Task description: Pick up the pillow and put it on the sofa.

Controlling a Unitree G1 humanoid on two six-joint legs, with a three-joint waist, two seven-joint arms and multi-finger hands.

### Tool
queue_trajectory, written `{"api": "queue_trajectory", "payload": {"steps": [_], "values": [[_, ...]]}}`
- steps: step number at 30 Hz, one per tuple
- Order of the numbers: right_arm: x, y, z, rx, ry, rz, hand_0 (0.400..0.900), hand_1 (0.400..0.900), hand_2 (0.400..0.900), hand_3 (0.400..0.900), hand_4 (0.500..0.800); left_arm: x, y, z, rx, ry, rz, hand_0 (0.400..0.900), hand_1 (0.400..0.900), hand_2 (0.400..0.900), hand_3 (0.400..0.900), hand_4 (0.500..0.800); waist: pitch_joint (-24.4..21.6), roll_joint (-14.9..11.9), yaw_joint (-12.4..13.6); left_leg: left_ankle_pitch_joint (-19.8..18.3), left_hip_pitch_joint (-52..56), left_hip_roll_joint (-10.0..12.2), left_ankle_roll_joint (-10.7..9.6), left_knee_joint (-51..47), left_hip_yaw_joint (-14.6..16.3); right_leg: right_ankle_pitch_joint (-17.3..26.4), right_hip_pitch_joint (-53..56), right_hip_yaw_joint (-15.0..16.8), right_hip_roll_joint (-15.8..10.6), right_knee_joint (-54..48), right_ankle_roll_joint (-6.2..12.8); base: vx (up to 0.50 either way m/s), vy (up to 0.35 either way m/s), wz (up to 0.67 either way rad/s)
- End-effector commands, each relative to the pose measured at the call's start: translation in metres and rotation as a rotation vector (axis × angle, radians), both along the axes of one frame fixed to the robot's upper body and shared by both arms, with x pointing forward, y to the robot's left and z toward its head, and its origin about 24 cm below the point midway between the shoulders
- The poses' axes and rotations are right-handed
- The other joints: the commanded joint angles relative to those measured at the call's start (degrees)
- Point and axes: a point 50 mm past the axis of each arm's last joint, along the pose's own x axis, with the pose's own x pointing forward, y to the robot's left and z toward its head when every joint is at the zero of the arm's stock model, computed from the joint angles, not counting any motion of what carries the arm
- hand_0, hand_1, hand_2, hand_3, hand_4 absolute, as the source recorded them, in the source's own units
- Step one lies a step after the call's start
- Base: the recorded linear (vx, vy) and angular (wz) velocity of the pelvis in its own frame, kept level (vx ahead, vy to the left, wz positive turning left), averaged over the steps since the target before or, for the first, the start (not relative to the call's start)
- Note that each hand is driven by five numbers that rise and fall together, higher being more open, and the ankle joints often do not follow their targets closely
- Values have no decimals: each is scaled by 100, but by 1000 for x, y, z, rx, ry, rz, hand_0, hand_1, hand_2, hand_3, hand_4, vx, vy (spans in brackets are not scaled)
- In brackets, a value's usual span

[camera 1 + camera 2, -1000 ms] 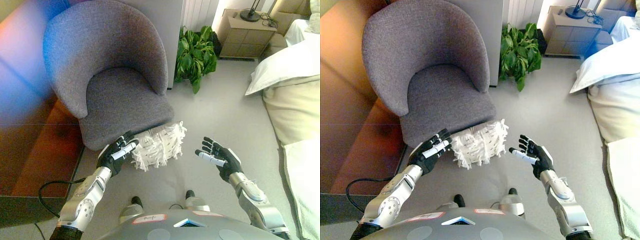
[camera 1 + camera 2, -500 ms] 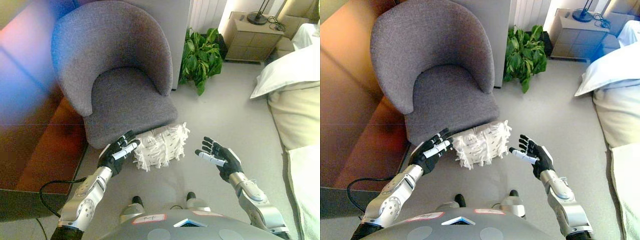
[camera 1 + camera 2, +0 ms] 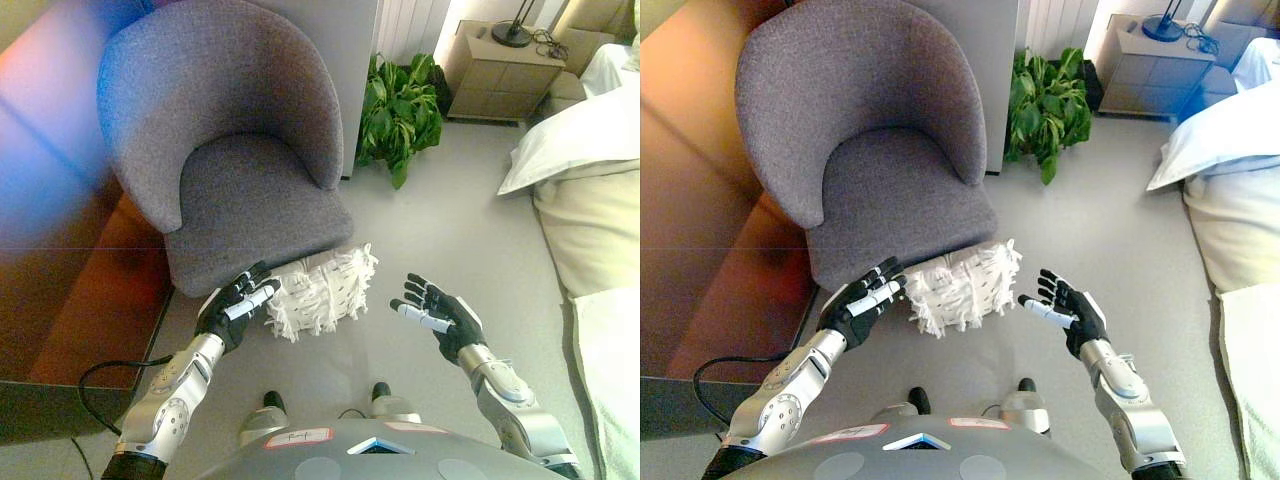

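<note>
Left hand (image 3: 236, 312): fingers straight and spread, holding nothing, tips at the left end of the pillow, touching or just short of it; contact cannot be told.

Right hand (image 3: 437, 316): fingers straight and spread, palm turned toward the pillow, empty, apart from the pillow's right end.

Pillow (image 3: 318, 291): white, fringed, dark flecks; lies on the floor between the two sets of fingers, against the front edge of the chair seat.

Armchair (image 3: 245, 190): grey, rounded back, directly beyond the left fingers and the pillow.

Potted plant (image 3: 398, 110): green leaves, farther out, beyond the right fingers.

Nightstand (image 3: 494, 70): beige, far right, lamp base on top.

Bedding (image 3: 585, 150): pale, right of the right fingers.
</note>
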Motion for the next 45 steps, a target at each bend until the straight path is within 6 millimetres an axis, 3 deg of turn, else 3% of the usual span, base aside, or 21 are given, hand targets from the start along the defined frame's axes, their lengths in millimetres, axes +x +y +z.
{"api": "queue_trajectory", "payload": {"steps": [1,6,11,12,14,15,17,19,23,26,27,32,34,40,43,45], "values": [[34,0,42,-19,-271,30,900,900,900,900,800,32,14,43,21,-264,32,900,900,900,900,800,106,-51,79,-383,306,312,70,234,222,240,-186,-289,176,-4,-38,34,-74,2],[34,0,43,-10,-273,42,900,900,900,900,800,31,14,42,12,-257,37,900,900,900,900,800,175,-78,83,-381,203,428,14,420,168,187,-199,-230,276,-4,-137,31,-107,0],[41,-3,48,-17,-295,68,900,900,900,900,800,31,14,43,-21,-266,53,900,900,900,900,800,415,-139,158,-89,-351,767,-208,1712,-395,143,-364,-1,434,113,-414,7,-142,-13],[41,-6,49,-30,-299,74,900,900,900,900,800,27,15,42,-30,-266,63,900,900,900,900,800,545,-184,211,271,-620,940,-311,2531,-654,138,-384,56,480,194,-550,24,-118,-20],[39,-10,49,-37,-297,81,900,900,900,900,800,23,15,39,-52,-256,79,900,900,900,900,800,632,-287,254,460,-956,958,-287,3376,-944,145,-402,94,458,289,-659,83,-138,-27],[36,-13,49,-44,-290,93,900,900,900,900,800,18,15,37,-64,-249,81,900,900,900,900,800,700,-384,301,466,-1307,865,-217,4146,-1086,124,-362,132,419,352,-744,147,-136,-26],[32,-19,48,-52,-277,89,900,900,900,900,800,12,17,35,-78,-237,67,900,900,900,900,800,802,-436,410,540,-1841,766,-148,4669,-1212,71,-179,161,428,388,-799,205,-87,-18],[30,-22,48,-54,-269,74,900,900,900,900,800,8,17,35,-91,-229,55,900,900,900,900,800,848,-421,482,562,-1898,680,-117,4198,-1079,5,-26,175,471,347,-753,248,27,-9],[24,-22,50,-55,-271,71,900,900,900,900,800,4,15,37,-104,-247,19,900,900,900,900,800,926,-152,588,1039,-1791,849,-242,2169,-638,-268,331,171,665,218,-612,287,148,-12],[21,-22,47,-59,-275,77,900,900,900,900,800,5,10,33,-123,-259,12,900,900,900,900,800,956,-52,770,1438,-2014,694,-362,961,-423,-372,799,171,723,7,-499,335,143,-33],[20,-22,47,-59,-278,80,900,900,900,900,800,4,9,33,-126,-262,5,900,900,900,900,800,975,-70,812,1499,-2068,677,-381,961,-382,-432,911,159,712,-4,-504,375,106,-33],[17,-23,52,-33,-273,77,900,900,900,900,800,0,11,32,-123,-248,8,900,900,900,900,800,891,-169,803,890,-1899,732,-214,1061,65,-570,1117,-157,453,14,-396,302,94,-14],[14,-20,53,-22,-272,104,900,900,900,900,800,0,13,33,-96,-254,-6,900,900,900,900,800,816,-140,804,494,-1733,721,-46,1015,72,-740,1113,-250,332,307,-277,291,67,-10],[18,-15,50,-12,-257,103,900,900,900,900,800,4,16,37,-64,-244,-46,900,900,900,900,800,687,-168,959,28,-1885,644,168,1739,-210,-1001,1124,-342,110,883,-131,287,88,-4],[20,-11,47,0,-242,91,900,900,900,900,800,4,20,37,-53,-225,-52,900,900,900,900,800,575,-232,1018,-170,-1790,402,415,1692,-195,-672,1032,-337,-117,1492,33,296,176,-4],[18,-4,43,4,-231,89,900,900,900,900,800,4,17,35,-38,-222,-88,900,900,900,900,800,471,-234,976,-305,-1429,72,643,1344,-138,-21,611,-294,-314,2596,189,289,262,14]]}}
